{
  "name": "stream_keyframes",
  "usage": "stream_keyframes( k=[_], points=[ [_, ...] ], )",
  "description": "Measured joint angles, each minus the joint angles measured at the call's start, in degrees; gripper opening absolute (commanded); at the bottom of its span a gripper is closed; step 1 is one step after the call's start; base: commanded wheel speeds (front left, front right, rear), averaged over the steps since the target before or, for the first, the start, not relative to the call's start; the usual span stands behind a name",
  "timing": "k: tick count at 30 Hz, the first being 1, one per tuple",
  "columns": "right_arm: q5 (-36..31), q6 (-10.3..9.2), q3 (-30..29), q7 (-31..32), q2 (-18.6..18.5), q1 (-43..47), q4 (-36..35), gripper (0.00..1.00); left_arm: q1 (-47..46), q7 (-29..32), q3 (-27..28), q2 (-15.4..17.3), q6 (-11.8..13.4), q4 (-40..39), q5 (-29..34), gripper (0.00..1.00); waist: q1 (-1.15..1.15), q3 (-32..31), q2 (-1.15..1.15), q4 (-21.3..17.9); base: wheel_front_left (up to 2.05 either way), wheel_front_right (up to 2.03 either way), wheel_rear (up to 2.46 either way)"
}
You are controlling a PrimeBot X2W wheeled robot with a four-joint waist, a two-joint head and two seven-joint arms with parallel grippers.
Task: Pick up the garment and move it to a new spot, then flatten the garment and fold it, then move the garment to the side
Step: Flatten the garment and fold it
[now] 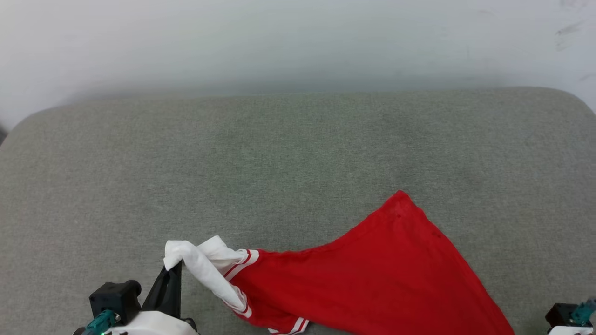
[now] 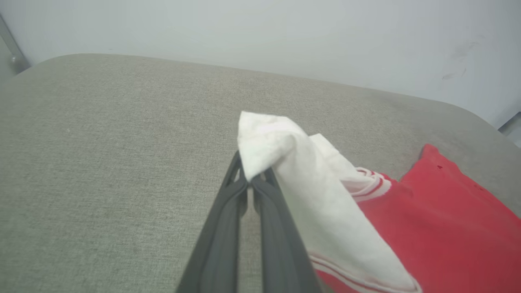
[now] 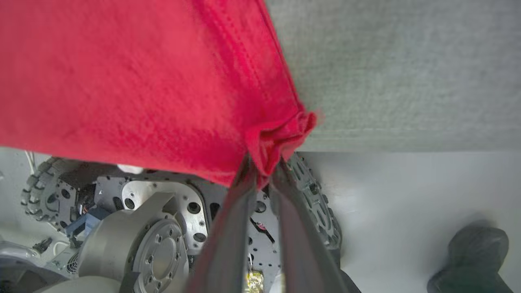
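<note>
We see the garment [image 1: 372, 279] at the front edge of the surface [image 1: 298, 149], toward its right half, stretched between our two grippers. The left gripper [image 2: 249, 181] has its jaws clenched on a white sleeve [image 2: 285, 162]. The cloth folds over the dark fingertips and falls beside them to where the red and white striped trim [image 2: 372, 179] meets the red body. In the head view this gripper stands over the surface near its front edge, well left of the middle. The right gripper [image 3: 264, 179] has its jaws clenched on a bunched red corner [image 3: 285, 130] of the garment, just off the front edge of the surface, toward its right end. Another red corner [image 1: 400, 194] points toward the back of the surface; we cannot tell whether it rests on the grey fabric or hangs just above it. Below the front edge of the surface, the right wrist view shows the wheeled base [image 3: 163, 228] of the robot on a pale floor [image 3: 407, 195]. A dark rounded thing [image 3: 472, 260] also lies on that floor, and we cannot tell what it is. Behind the surface stands a pale wall [image 1: 298, 42].
</note>
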Motion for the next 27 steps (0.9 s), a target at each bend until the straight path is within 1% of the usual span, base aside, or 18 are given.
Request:
stream_keyframes(
  k=[2, 4, 6, 8, 11, 13, 15, 17, 19, 23, 27],
  points=[
    [0.4, -0.01, -1.0, -1.8, 1.2, 0.3, -1.0, 1.00, 0.4, 0.4, -0.1, 0.3, 0.3, -0.2, 0.0, 0.00, 0.00, -0.3, 0.00, -0.7, 0.00, 0.00, 0.00],
    [0.5, -0.01, -1.5, -4.7, 1.7, 0.0, -2.4, 1.00, 0.5, 0.7, -0.1, 0.5, 0.4, -0.5, -0.1, 0.00, 0.00, -0.5, 0.00, -1.2, 0.00, 0.00, 0.00],
    [0.2, -0.01, -2.1, -10.8, 1.8, -1.3, -4.3, 1.00, 0.5, 1.0, -0.2, 0.6, 0.5, -0.8, -0.1, 0.00, 0.00, -0.6, 0.00, -1.3, 0.00, 0.00, 0.00],
    [0.0, -0.02, -2.5, -19.3, 1.7, -4.7, -5.8, 1.00, 0.5, 1.2, -0.3, 0.7, 0.7, -1.2, 0.0, 0.00, 0.00, -0.3, 0.00, -1.2, 0.00, 0.00, 0.00],
    [1.2, -0.01, -2.2, -32.1, 2.5, -10.2, -5.6, 1.00, 0.2, 1.6, -0.6, 0.8, 0.8, -1.7, 0.1, 0.00, 0.00, 0.6, 0.00, -0.9, 0.00, 0.00, 0.00],
    [2.1, -0.01, -1.4, -36.8, 2.6, -13.3, -3.8, 1.00, -0.8, 1.9, -0.9, 0.7, 0.8, -2.0, 0.3, 0.00, 0.01, 1.5, 0.00, -0.5, 0.00, 0.00, 0.00],
    [2.5, -0.02, -0.8, -38.4, 2.5, -16.4, -1.5, 1.00, -2.0, 1.9, -1.1, 0.7, 0.7, -2.3, 0.6, 0.00, 0.01, 2.6, 0.00, 0.0, 0.00, 0.00, 0.00],
    [2.6, -0.01, 0.0, -38.1, 1.9, -20.2, -0.3, 1.00, -3.3, 1.9, -1.3, 0.6, 0.4, -2.6, 1.1, 0.00, 0.01, 4.0, 0.00, 0.5, 0.00, 0.00, 0.00],
    [2.6, -0.01, 1.6, -35.6, 0.9, -24.5, 0.8, 1.00, -5.0, 1.9, -1.6, 0.2, 0.1, -2.8, 1.5, 0.00, 0.02, 5.6, 0.00, 1.2, 0.00, 0.00, 0.00],
    [2.8, -0.01, 5.3, -24.7, -2.1, -31.7, 3.3, 1.00, -8.3, 1.9, -2.8, -0.7, -0.8, -2.5, 2.4, 0.00, 0.02, 8.9, 0.00, 3.0, 0.00, 0.00, 0.00],
    [3.7, -0.01, 8.7, -13.4, -3.3, -38.7, 6.0, 1.00, -11.3, 1.6, -3.9, -1.7, -1.8, -1.6, 3.1, 0.00, 0.02, 11.8, 0.00, 5.0, 0.00, 0.00, 0.00]
  ],
)
